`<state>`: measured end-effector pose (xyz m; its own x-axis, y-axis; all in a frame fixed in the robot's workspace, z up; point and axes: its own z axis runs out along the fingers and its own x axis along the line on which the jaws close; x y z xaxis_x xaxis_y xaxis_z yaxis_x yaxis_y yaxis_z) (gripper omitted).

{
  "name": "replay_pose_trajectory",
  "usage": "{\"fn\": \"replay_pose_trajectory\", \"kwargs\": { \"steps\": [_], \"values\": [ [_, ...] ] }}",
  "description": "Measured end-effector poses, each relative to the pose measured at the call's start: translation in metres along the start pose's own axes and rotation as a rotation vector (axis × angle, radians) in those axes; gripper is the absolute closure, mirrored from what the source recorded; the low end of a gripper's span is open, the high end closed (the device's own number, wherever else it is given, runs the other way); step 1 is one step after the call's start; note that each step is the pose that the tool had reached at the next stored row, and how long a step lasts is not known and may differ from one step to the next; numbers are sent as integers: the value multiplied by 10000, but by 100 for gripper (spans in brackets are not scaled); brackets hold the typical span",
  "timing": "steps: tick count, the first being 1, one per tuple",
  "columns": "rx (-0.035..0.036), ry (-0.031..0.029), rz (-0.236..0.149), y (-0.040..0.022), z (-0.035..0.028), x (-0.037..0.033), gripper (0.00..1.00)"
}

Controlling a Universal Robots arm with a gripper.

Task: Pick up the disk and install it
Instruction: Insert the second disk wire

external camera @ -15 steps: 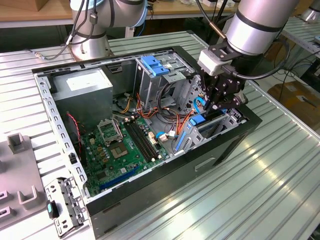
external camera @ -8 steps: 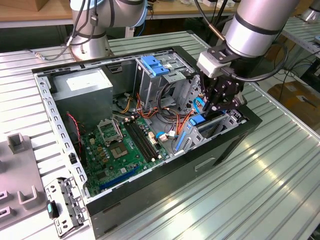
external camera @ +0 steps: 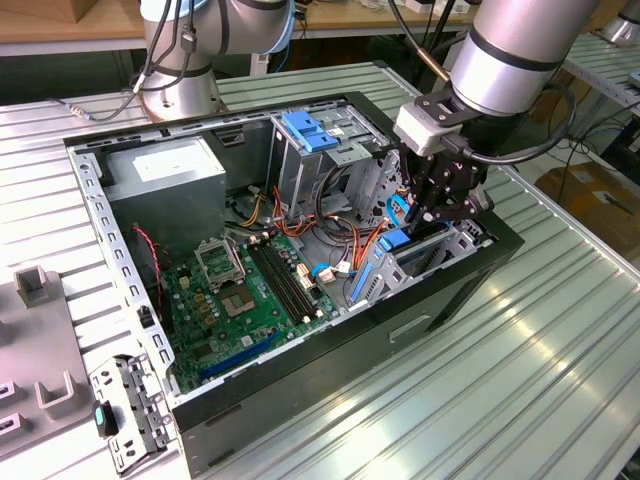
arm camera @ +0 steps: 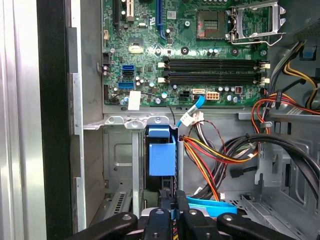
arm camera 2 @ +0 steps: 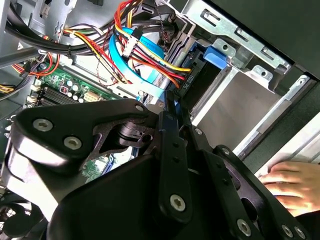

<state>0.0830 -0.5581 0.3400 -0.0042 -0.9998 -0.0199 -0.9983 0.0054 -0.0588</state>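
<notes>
The disk (arm camera: 161, 155) sits edge-on in the drive bay at the front of the open computer case (external camera: 300, 370). Only its dark end and blue plastic rail show, also in the second wrist view (arm camera 2: 215, 56) and in the exterior view (external camera: 395, 245). My gripper (external camera: 430, 212) hangs inside the case directly over that bay. Its black fingers (arm camera: 160, 220) are drawn together, tips close to the disk's blue end. In the second wrist view the gripper (arm camera 2: 172, 102) points at the bay's mouth, between the cables and the metal bay wall. The disk's upper edge is held between the fingers.
Orange, yellow and black cables (arm camera: 215, 155) and a flat blue cable (arm camera 2: 145, 70) crowd the space beside the bay. The motherboard (external camera: 250, 290), grey power supply box (external camera: 165, 175) and cage with blue handle (external camera: 310, 130) fill the case. A person's hand (arm camera 2: 292, 182) rests outside the case wall.
</notes>
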Motion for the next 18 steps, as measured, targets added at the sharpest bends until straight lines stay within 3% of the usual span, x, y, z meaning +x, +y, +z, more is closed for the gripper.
{"fn": "replay_pose_trajectory", "kwargs": {
  "steps": [5,8,9,14,16,18],
  "values": [
    [0,-3,0,0,-1,1,83],
    [0,0,0,-2,-30,0,70],
    [0,-3,0,-3,-48,0,70],
    [0,0,0,-16,-277,-5,70],
    [0,1,0,-18,-315,-6,70],
    [0,-2,0,-18,-314,-6,70]
  ]
}}
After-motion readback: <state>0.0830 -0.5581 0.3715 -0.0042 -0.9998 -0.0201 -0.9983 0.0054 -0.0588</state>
